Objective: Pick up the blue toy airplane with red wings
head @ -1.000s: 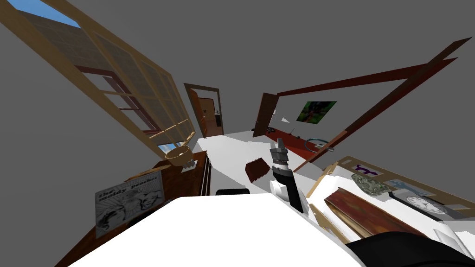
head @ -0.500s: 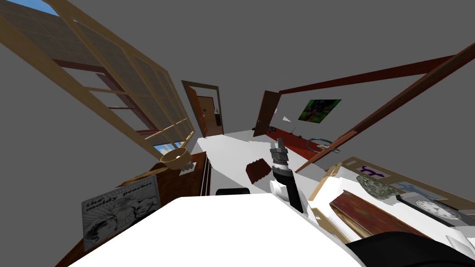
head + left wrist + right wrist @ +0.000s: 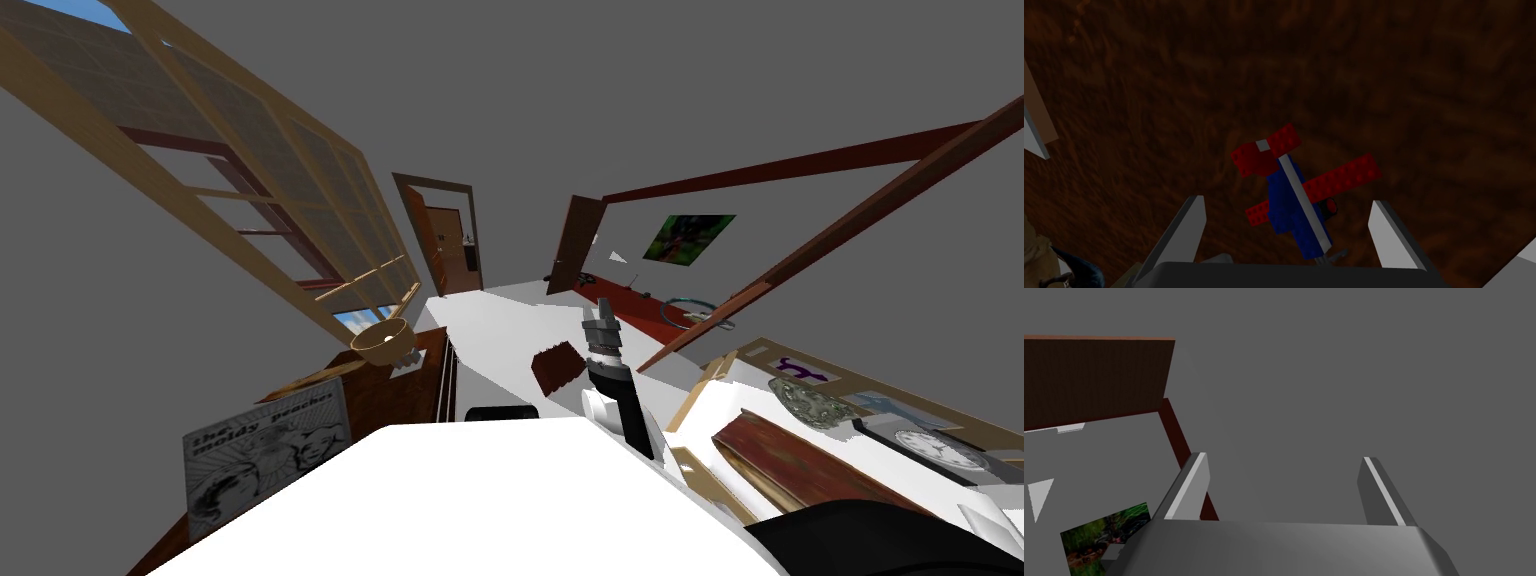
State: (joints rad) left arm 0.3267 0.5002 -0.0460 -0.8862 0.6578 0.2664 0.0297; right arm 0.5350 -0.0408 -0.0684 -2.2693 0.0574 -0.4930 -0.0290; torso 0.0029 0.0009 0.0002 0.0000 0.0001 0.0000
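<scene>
Your left gripper (image 3: 1285, 202) has its fingers spread wide. The blue toy airplane (image 3: 1296, 227) with red wings lies between them, touching neither, on a dark brown surface (image 3: 1374, 75). Right gripper (image 3: 601, 318), held out ahead, is likewise spread.

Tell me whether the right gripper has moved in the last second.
No. The right gripper stays at the same spot just beside the brown block; the slight shift of the surroundings comes from my own moving forward.
</scene>
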